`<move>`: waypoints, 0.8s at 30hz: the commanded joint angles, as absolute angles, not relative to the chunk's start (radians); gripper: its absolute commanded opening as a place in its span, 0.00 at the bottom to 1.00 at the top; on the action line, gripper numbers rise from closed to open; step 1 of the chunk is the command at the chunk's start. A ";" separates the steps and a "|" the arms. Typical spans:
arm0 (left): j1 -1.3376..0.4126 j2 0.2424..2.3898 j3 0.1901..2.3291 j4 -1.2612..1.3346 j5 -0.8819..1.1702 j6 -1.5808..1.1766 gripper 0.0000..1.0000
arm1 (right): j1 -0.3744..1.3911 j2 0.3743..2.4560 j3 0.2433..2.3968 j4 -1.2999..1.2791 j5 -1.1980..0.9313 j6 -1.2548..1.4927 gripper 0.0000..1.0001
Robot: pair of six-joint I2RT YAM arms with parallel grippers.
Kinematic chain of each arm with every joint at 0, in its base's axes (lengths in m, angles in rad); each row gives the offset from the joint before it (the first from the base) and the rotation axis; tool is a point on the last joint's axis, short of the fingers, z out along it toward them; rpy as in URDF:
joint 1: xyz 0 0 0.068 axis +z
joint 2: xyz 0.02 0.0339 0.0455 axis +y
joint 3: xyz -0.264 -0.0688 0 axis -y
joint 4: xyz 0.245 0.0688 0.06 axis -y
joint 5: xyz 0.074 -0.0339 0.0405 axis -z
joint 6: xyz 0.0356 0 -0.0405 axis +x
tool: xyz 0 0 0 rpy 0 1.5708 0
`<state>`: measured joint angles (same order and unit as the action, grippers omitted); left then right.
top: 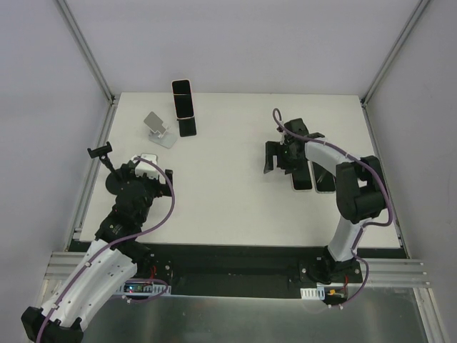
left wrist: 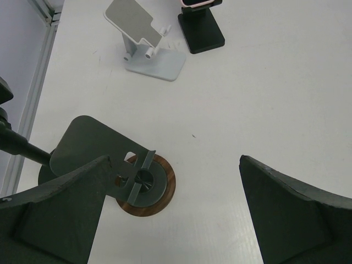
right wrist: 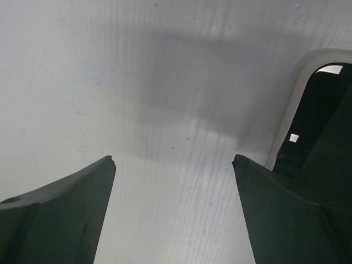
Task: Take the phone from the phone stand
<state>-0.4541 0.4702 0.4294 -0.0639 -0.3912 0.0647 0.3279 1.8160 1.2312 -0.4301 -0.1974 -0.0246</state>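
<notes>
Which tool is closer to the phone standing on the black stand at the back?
Left. The left tool hovers in front and left of the phone; the right tool is farther away, off to its front-right.

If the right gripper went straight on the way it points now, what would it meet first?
Most likely the bare table, between the right gripper's open fingers. A phone lying flat beside one finger looks off the path, though depth is unclear.

The phone (top: 183, 98) sits on its stand (top: 188, 129) at the back, a second stand (top: 158, 129) just left.
</notes>
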 commanded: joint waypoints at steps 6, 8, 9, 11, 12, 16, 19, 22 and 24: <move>-0.449 0.497 0.472 -0.038 -0.350 0.025 0.99 | 0.316 1.818 1.166 -0.425 -0.072 -0.003 0.91; -0.449 0.500 0.472 -0.038 -0.348 0.020 0.99 | 0.313 1.801 1.146 -0.426 -0.054 -0.003 0.91; -0.449 0.502 0.476 -0.038 -0.347 0.018 0.99 | 0.313 1.793 1.138 -0.423 -0.042 -0.003 0.91; -0.449 0.511 0.479 -0.040 -0.341 0.009 0.99 | 0.311 1.772 1.118 -0.414 -0.032 -0.003 0.91; -0.449 0.517 0.485 -0.040 -0.338 0.005 0.99 | 0.313 1.766 1.115 -0.410 -0.035 -0.003 0.92; -0.449 0.563 0.509 -0.040 -0.307 -0.030 0.99 | 0.311 1.717 1.106 -0.400 -0.055 -0.002 0.92; -0.449 0.616 0.543 -0.040 -0.282 -0.070 0.99 | 0.311 1.631 1.079 -0.350 -0.112 -0.008 0.91; -0.449 0.694 0.589 -0.035 -0.270 -0.118 0.99 | 0.311 1.495 1.019 -0.243 -0.161 -0.017 0.92; -0.449 0.750 0.644 -0.035 -0.276 -0.147 0.99 | 0.310 1.422 0.993 -0.190 -0.155 -0.026 0.92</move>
<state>-0.4541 0.6670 0.5385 -0.0643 -0.3000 -0.0570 0.3153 1.6142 1.0187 -0.3264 -0.1165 -0.0120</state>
